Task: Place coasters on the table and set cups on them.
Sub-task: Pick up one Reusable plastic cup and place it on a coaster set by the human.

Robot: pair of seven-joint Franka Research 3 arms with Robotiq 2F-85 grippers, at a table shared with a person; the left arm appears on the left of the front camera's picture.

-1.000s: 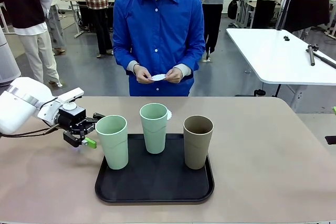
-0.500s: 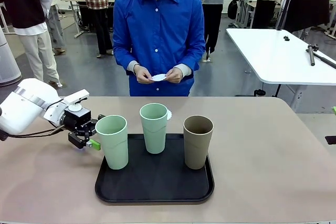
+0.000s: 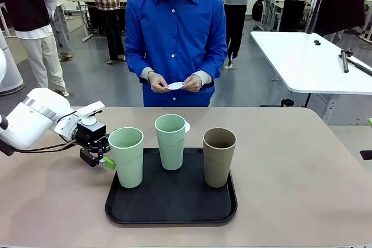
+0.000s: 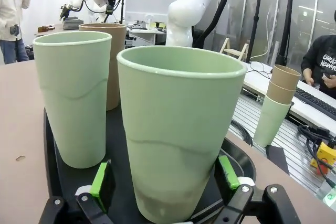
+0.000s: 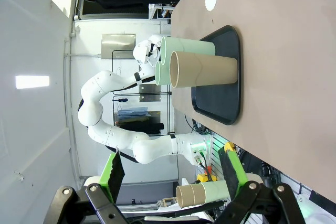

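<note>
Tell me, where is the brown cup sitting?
In the front view, the brown cup stands upright at the right end of the black tray, just right of the middle green cup.

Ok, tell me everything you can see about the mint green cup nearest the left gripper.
The mint cup is a tall, tapered, handleless tumbler, matte, with a wavy band round its middle. It stands upright on the left side of the black tray. The open left gripper straddles its base, not clearly touching.
</note>
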